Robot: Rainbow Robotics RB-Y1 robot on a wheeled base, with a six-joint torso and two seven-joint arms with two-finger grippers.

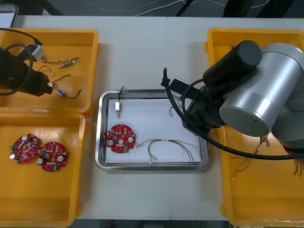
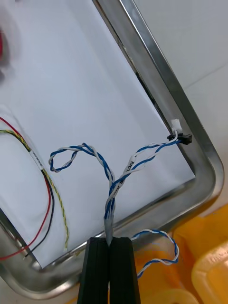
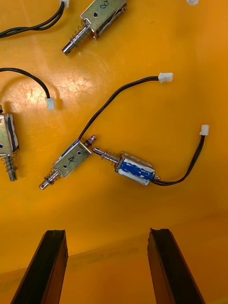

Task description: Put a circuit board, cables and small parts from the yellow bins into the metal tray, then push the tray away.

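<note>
Gripping the blue-white cable (image 2: 112, 190) in the right gripper (image 2: 110, 240), fingers clenched on the twisted strand at their tips. Trailing ahead of those fingers in two branches over the white inside of the tray (image 2: 192, 121): one looping toward the red-yellow cable (image 2: 47, 199), the other ending in a plug (image 2: 178, 133) against the rim. One more loop hanging back beside the fingers, past the rim and above the right bin (image 2: 213, 266). Lying flat ahead and to one side of the same fingers, the red-yellow cable, apart from the blue-white one. Farther across the tray in the front view, a board (image 1: 120, 138) and, beyond it near the far rim, a part (image 1: 118, 107).

Left gripper (image 3: 107, 232) spread wide, holding nothing, hovering over the left far bin (image 1: 88, 47). Straight ahead of its fingers, a blue-wrapped part (image 3: 135, 169) just beside a part marked 4 (image 3: 71, 160), more off to the left and farther ahead. Two boards (image 1: 24, 147) in the left near bin (image 1: 42, 199).
</note>
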